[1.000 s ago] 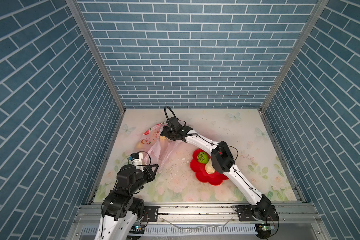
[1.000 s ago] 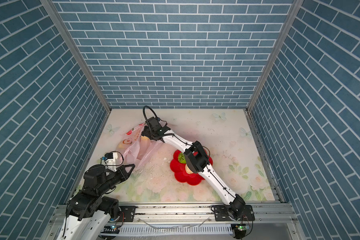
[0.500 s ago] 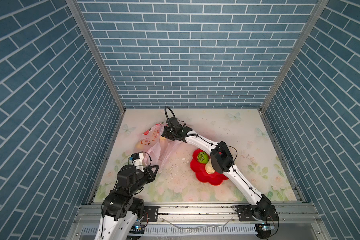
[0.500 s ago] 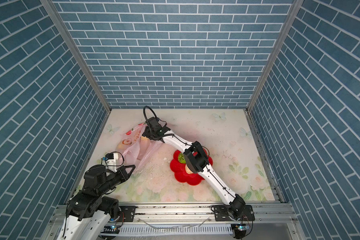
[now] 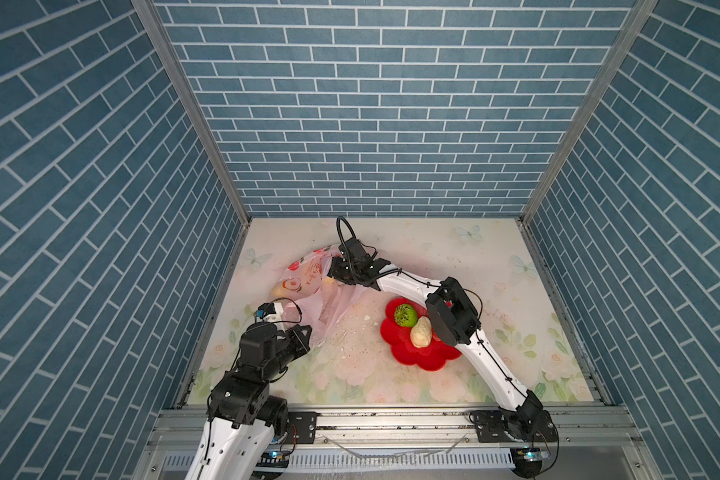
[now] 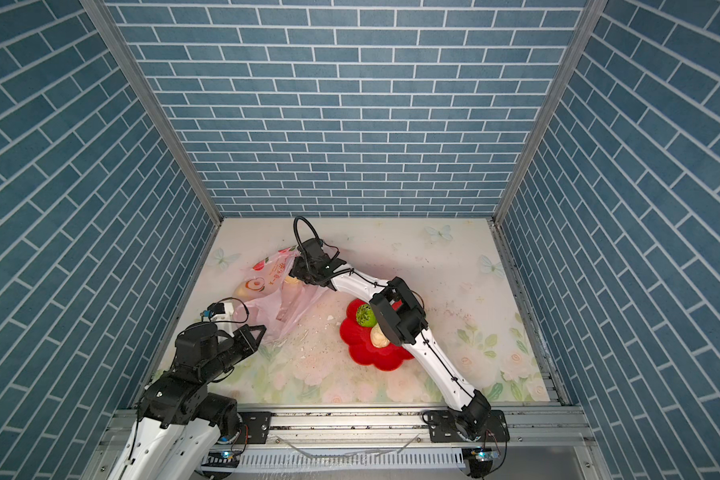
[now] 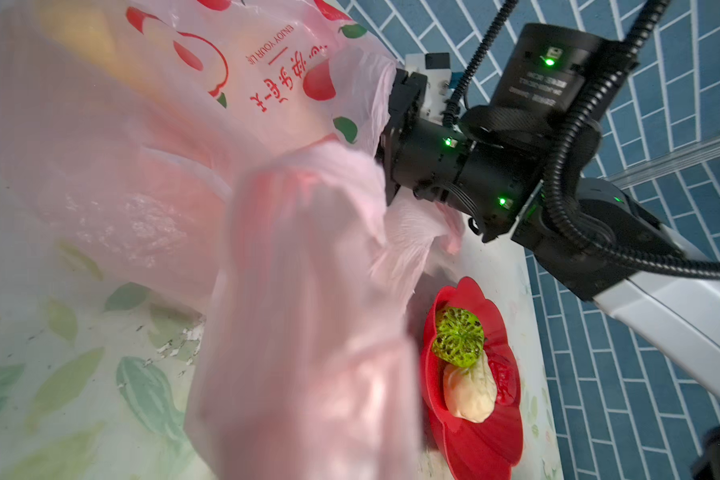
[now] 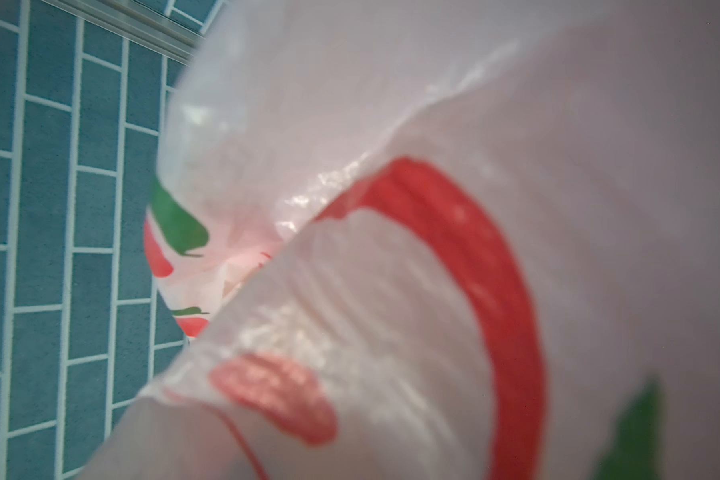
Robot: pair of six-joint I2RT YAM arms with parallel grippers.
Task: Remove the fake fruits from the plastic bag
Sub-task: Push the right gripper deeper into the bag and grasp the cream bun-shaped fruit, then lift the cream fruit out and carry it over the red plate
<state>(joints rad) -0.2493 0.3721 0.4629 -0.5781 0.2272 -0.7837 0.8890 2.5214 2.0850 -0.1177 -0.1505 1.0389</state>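
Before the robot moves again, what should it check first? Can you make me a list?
1. Left jaws gripping the plastic bag: ok. They are shut at its near end, with plastic bunched over them.
2. Right jaws inside the bag's opening: ok. They reach in at the far end.
3. Right jaws closed on a fruit: cannot tell. Plastic hides their tips.
4. Bag emptied: not ok. A yellowish fruit shows through the plastic.
5. Room in the red bowl: ok. Only the green fruit, cream fruit and a red fruit lie in it, and part of it is bare.
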